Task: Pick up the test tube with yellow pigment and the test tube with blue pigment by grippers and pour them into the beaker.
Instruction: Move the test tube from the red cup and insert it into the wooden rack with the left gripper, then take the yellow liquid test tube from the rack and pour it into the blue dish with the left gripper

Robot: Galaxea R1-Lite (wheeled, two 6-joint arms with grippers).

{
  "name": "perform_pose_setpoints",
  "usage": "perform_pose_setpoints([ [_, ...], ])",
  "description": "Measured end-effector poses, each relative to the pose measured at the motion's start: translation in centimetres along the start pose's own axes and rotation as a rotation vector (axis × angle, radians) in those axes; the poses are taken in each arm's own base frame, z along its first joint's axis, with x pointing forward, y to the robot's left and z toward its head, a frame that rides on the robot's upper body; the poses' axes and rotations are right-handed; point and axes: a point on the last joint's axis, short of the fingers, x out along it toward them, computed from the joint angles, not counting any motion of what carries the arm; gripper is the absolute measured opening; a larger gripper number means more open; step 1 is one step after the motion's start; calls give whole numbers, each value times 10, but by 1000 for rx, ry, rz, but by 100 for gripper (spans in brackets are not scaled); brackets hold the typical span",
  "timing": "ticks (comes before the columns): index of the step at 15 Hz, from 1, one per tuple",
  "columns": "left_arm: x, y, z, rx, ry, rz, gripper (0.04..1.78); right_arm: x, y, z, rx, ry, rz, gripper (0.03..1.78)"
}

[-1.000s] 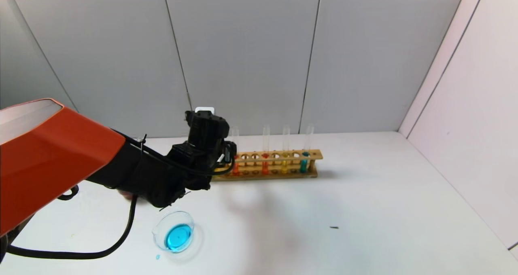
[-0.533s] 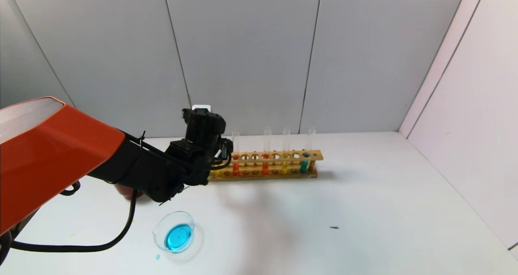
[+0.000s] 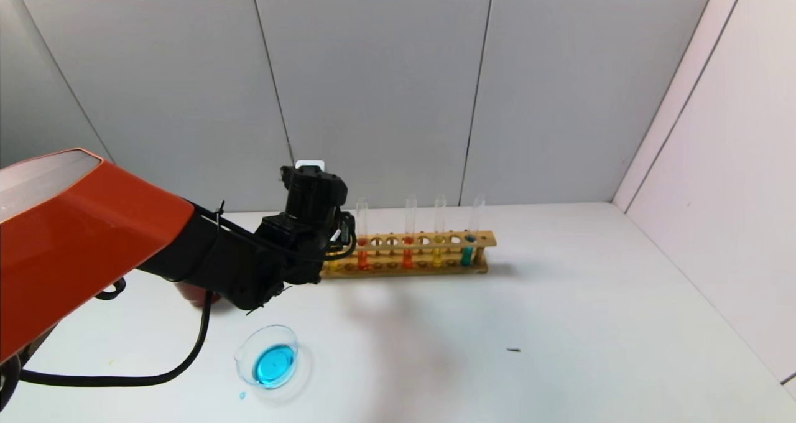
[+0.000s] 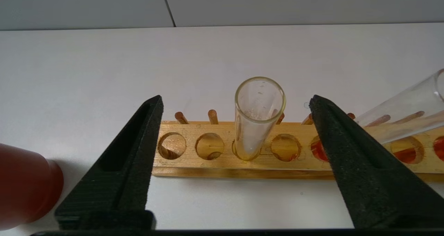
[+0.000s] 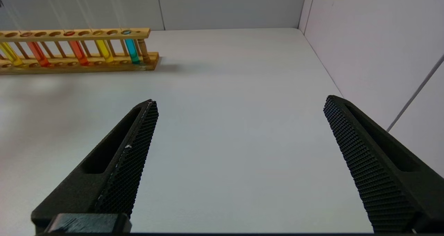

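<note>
A wooden rack [image 3: 410, 255] at the back of the table holds several tubes. My left gripper [image 4: 235, 99] is at the rack's left end, open, its jaws on either side of a test tube with yellow pigment [image 4: 259, 118] and clear of the glass. In the head view this gripper [image 3: 314, 218] hides most of that tube. A second yellow tube [image 3: 438, 249] and the test tube with blue pigment [image 3: 467, 249] stand near the rack's right end. The beaker [image 3: 268, 362] sits in front, holding blue liquid. My right gripper [image 5: 239, 102] hangs open over bare table.
A dark red cup [image 3: 193, 293] stands left of the rack, partly under my left arm. Two tubes with orange-red liquid [image 3: 362, 255] are in the rack's middle. A blue drop [image 3: 242, 395] lies beside the beaker. Walls close the back and the right side.
My left gripper has shifted a little left, at the rack's left end, uncovering more of the red cup below the arm. Rack, tubes and beaker have not moved.
</note>
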Motion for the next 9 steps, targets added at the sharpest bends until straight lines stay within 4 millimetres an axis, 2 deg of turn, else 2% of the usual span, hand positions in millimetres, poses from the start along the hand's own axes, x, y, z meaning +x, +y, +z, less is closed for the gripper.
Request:
perform_pose_setpoints([
  [1, 0, 0, 0, 1, 1, 0, 131, 0, 0, 0, 0, 0, 0, 174],
  [4, -2, -1, -2, 3, 6, -1, 75, 0, 0, 0, 0, 0, 0, 174],
  [6, -3, -1, -1, 3, 6, -3, 44, 0, 0, 0, 0, 0, 0, 174],
  [7, -3, -1, -1, 5, 7, -6, 34, 0, 0, 0, 0, 0, 0, 174],
  [9, -5, -1, 0, 3, 5, -6, 30, 0, 0, 0, 0, 0, 0, 174],
])
